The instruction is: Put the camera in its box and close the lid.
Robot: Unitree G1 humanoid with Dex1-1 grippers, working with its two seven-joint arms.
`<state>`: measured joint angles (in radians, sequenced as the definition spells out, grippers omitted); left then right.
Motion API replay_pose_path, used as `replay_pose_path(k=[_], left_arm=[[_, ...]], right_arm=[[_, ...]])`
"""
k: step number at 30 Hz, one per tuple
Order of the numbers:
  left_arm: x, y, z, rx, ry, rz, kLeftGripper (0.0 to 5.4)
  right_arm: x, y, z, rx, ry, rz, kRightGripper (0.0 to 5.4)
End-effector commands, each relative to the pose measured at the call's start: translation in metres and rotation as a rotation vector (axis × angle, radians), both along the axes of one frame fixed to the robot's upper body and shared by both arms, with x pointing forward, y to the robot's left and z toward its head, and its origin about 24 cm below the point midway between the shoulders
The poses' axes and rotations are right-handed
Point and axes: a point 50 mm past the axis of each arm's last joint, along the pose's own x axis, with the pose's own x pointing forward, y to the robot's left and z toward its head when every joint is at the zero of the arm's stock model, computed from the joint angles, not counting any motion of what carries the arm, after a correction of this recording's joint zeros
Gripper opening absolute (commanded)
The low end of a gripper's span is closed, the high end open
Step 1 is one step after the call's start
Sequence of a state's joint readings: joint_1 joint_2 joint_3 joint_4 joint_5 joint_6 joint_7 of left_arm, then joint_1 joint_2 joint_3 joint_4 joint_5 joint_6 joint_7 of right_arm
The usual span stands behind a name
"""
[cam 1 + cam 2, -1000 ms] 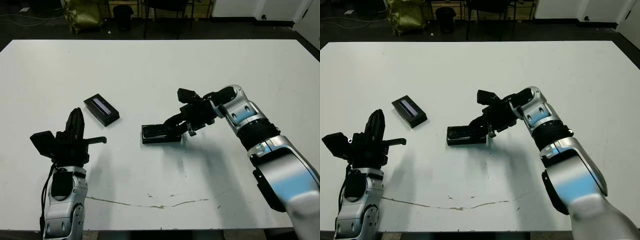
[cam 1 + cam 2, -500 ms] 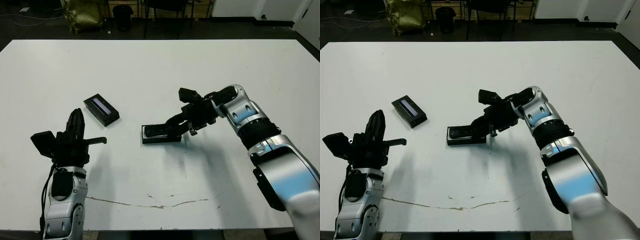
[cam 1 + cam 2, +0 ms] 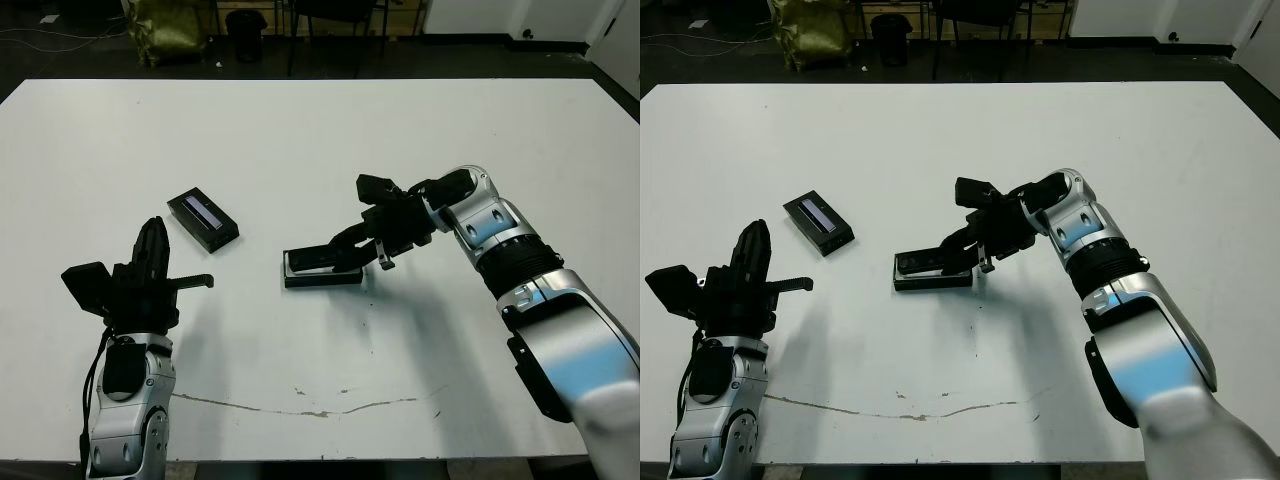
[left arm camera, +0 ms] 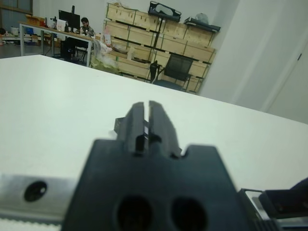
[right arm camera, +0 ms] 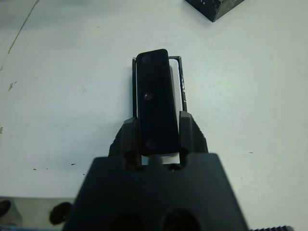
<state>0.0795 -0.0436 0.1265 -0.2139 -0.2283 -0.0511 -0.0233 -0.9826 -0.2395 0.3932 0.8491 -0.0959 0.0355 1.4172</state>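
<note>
Step in hand: we judge we are seating the camera into the box; the lid is not yet on, so the first half of the task is under way.
Camera: it lies lengthwise over the box, clamped between our right gripper fingers at its near end; the white lining shows along one side and under that end, so it looks not fully settled.
Box: near the middle of the table, just off the fingertips of the right arm.
Lid: the lid rests flat, window strip up, well apart from the box, nearer the left arm.
Right arm: reached in low across the table, wrist bent, fingers pointing along the box's length.
Left gripper: the left gripper stands raised above the table's near edge, fingers nearly together and holding nothing.
Next move: we think lower the camera level, release, then fetch the lid.
</note>
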Motion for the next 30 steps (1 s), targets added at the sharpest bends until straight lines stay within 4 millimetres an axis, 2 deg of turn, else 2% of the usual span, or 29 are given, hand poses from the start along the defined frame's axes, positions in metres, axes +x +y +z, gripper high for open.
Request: replay_pose_path(k=[1,16,30], left_arm=[[-0.0017,0.0017,-0.0072,0.005,0.032,0.006,0.0],[-0.0017,0.0021,-0.0077,0.008,0.032,0.01,0.0],[-0.0021,0.002,-0.0081,0.006,0.035,0.012,0.0]], right_arm=[[-0.0002,-0.0065,-0.0026,-0.022,-0.005,-0.019,0.53],[0.0,-0.0103,-0.0051,-0.029,0.02,-0.053,0.53],[-0.0004,-0.0102,-0.0048,-0.051,-0.025,-0.04,0.53]])
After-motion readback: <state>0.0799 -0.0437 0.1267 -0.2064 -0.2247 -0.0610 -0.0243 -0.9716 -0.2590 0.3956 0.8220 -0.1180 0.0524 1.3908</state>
